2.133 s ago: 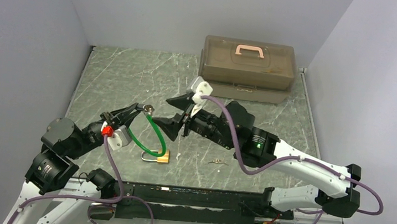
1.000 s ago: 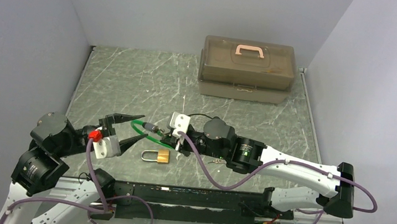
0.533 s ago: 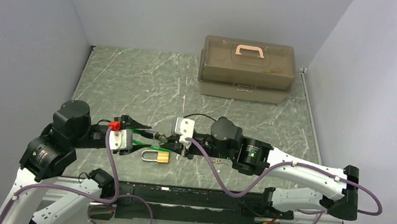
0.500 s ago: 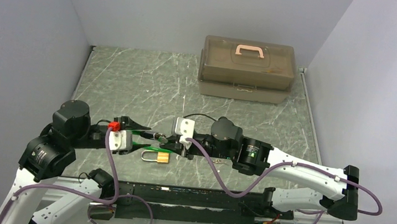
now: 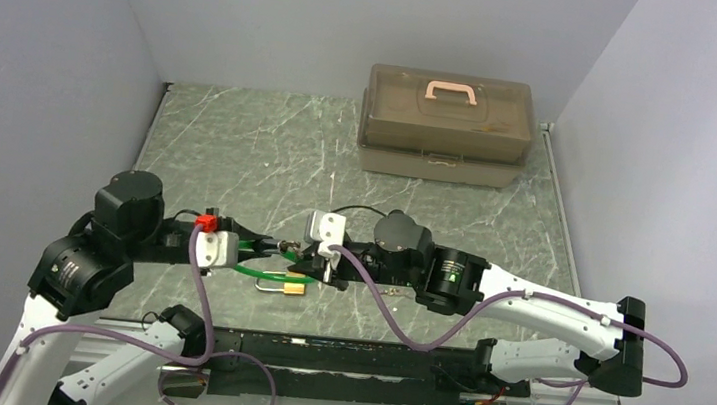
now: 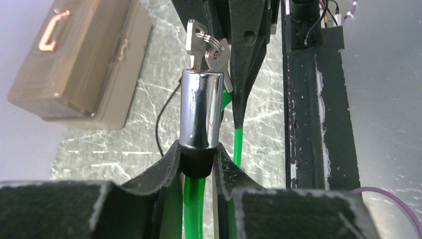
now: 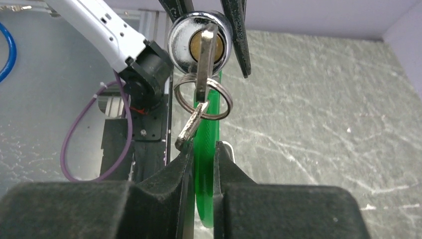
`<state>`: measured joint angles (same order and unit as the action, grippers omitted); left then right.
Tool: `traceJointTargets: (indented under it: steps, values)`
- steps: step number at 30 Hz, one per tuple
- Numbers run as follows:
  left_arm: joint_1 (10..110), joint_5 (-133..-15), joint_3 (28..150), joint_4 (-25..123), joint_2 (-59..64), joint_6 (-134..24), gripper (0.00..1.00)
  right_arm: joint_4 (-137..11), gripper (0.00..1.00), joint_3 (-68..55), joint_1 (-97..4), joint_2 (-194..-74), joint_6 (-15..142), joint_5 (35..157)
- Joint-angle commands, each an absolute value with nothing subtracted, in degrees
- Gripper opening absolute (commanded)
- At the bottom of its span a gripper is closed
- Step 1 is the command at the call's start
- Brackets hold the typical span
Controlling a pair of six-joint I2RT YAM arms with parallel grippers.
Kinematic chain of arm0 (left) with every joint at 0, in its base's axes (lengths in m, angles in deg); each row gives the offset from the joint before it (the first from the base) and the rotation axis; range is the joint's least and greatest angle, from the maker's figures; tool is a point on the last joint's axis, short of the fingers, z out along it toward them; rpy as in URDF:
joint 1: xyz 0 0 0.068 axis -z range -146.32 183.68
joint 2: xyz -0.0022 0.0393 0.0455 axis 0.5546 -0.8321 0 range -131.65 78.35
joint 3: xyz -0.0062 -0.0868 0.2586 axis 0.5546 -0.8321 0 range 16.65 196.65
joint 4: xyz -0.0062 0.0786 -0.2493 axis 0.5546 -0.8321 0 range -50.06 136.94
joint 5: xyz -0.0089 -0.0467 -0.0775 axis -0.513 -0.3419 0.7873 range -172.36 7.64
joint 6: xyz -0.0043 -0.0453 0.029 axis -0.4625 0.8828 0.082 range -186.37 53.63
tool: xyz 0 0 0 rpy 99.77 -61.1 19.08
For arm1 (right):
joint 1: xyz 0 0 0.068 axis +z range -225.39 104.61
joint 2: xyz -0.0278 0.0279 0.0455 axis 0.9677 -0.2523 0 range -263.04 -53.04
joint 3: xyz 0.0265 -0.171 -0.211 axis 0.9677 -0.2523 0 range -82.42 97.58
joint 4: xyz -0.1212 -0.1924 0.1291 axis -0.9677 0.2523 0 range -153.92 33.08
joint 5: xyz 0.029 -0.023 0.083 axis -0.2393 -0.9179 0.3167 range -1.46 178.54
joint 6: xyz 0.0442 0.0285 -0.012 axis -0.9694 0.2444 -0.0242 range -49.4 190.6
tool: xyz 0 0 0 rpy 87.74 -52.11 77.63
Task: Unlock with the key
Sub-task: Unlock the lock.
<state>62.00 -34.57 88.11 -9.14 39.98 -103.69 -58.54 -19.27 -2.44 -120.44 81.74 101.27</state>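
Small silver key [image 7: 205, 59] sits in chrome lock cylinder [image 6: 200, 112]. Left end effector [image 6: 198, 150] pinches cylinder neck, right end effector [image 7: 203, 150] pinches green cable [image 7: 204, 191]. Next, you take key head and twist.

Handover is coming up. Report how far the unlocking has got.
Done: the key sits in the keyhole of the chrome lock cylinder. In hand: the left gripper clamps that cylinder at its base, and the right gripper is shut on the green cable. Left: neither gripper holds the key, so turning it and freeing the cable appear to remain.
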Motion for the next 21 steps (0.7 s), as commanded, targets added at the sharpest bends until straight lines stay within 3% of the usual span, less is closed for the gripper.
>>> traceJointTargets:
  steps: [1,3,8,10,17,21]
  values:
    - [62.24,-35.11,84.01,-11.51,38.86,-105.11,0.0,-65.92,0.14,-15.63,-2.44,-120.29,80.45,97.34]
    - [62.22,-36.38,82.18,-9.9,39.21,-105.12,0.0,-64.88,0.19,-15.56,-2.47,-120.17,80.87,96.17]
    - [62.2,-37.11,85.65,-12.4,33.67,-103.56,0.0,-60.78,0.47,-15.37,-2.99,-117.57,81.9,92.43]
    - [62.22,-37.87,86.57,-11.59,32.58,-101.22,0.0,-58.44,0.52,-14.21,-3.4,-115.69,82.24,91.81]
    - [62.07,-36.35,87.77,-11.1,32.82,-99.96,0.0,-48.12,0.52,-7.52,-5.47,-111.05,80.28,97.94]
    - [62.03,-34.91,88.54,-12.36,32.4,-101.42,0.0,-47.28,0.33,-6.8,-9.0,-110.74,77.01,103.01]
